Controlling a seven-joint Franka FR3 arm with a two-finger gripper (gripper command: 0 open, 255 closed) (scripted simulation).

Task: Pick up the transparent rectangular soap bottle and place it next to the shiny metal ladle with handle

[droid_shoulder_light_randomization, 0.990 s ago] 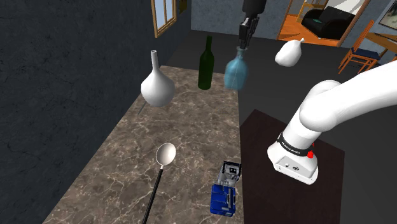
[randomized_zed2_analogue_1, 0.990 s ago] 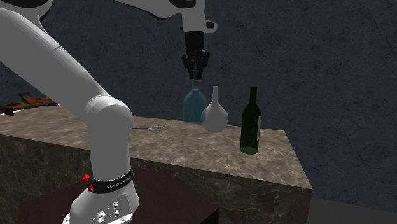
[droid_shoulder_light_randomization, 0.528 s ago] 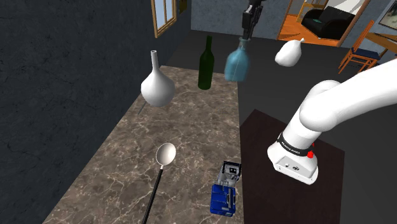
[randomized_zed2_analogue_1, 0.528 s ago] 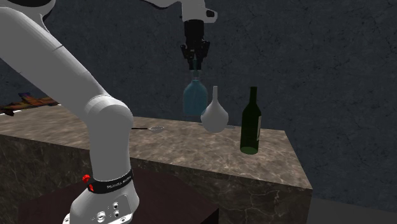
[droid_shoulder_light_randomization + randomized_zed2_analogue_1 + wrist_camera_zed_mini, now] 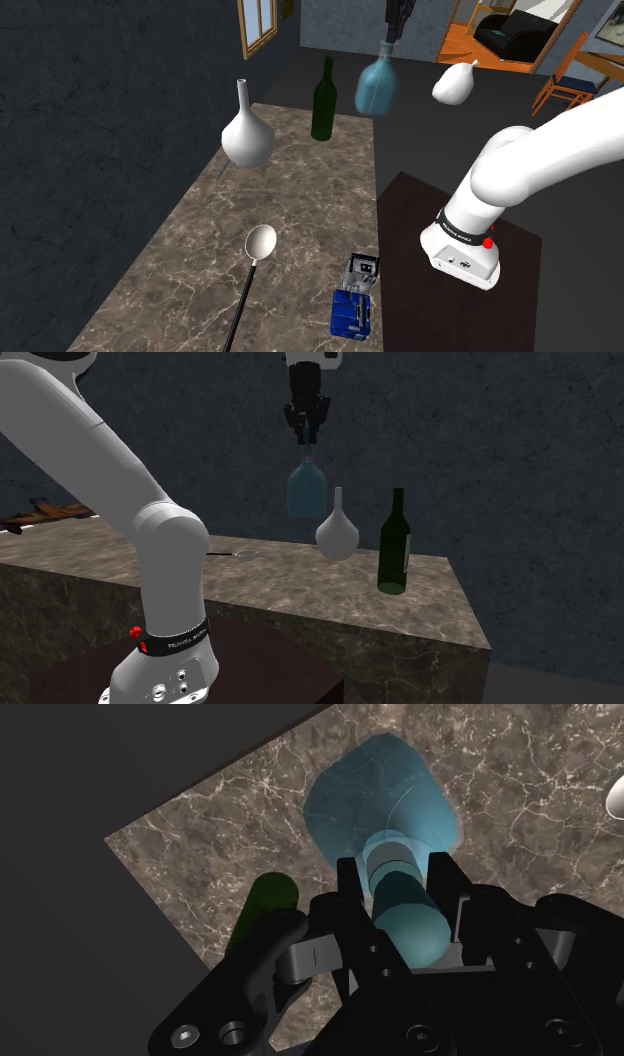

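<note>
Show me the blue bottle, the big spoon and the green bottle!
blue bottle [image 5: 375, 90]: shoulder view, on its wide body.
ladle [image 5: 261, 242]: shoulder view, on its round bowl; that's your big spoon.
green bottle [image 5: 322, 112]: shoulder view, on its body below the neck.

Surface finishes
The soap bottle [image 5: 374, 90] is rendered translucent blue, the countertop [image 5: 300, 210] as veined stone, the ladle [image 5: 261, 242] bowl as polished metal.

Open counter [image 5: 300, 190] lies between ladle [image 5: 259, 243], white vase [image 5: 247, 138], green bottle [image 5: 322, 100] and blue box [image 5: 356, 300].
</note>
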